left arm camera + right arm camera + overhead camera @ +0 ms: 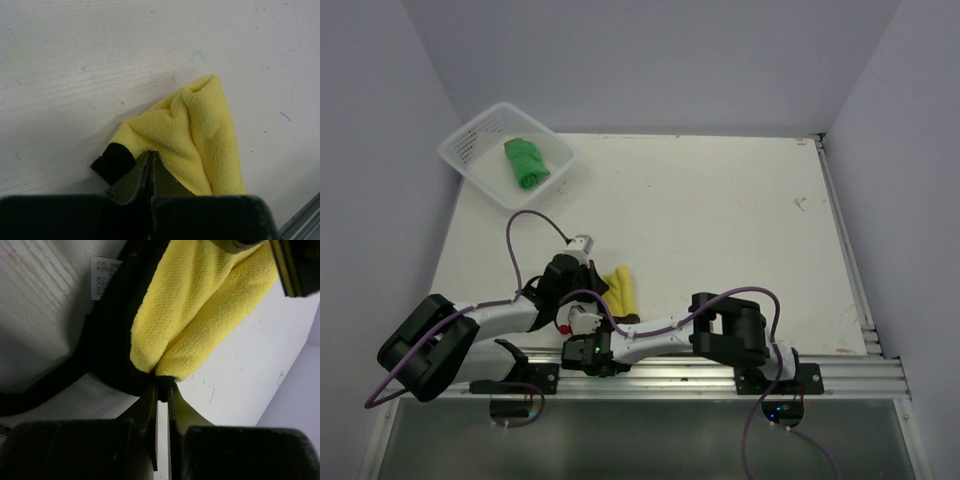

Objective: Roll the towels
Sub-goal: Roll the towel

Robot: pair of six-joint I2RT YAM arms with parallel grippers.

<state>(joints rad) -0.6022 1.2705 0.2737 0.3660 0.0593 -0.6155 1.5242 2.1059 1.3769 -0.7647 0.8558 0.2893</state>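
The yellow towel (623,290) lies loosely folded near the table's front edge, its black reverse face (114,162) showing at one corner. My left gripper (151,153) is shut, its tips pressed together against the towel's near edge with no cloth visibly between them. From the other side, my right gripper (163,386) is shut on the yellow towel's (190,315) black edge. The green towel (526,163) lies rolled inside the white mesh basket (455,160) at the far left.
A white care label (102,277) is sewn on the towel's black side. An aluminium rail (720,375) runs along the front edge and another (845,250) along the right edge. Pale walls close in the table.
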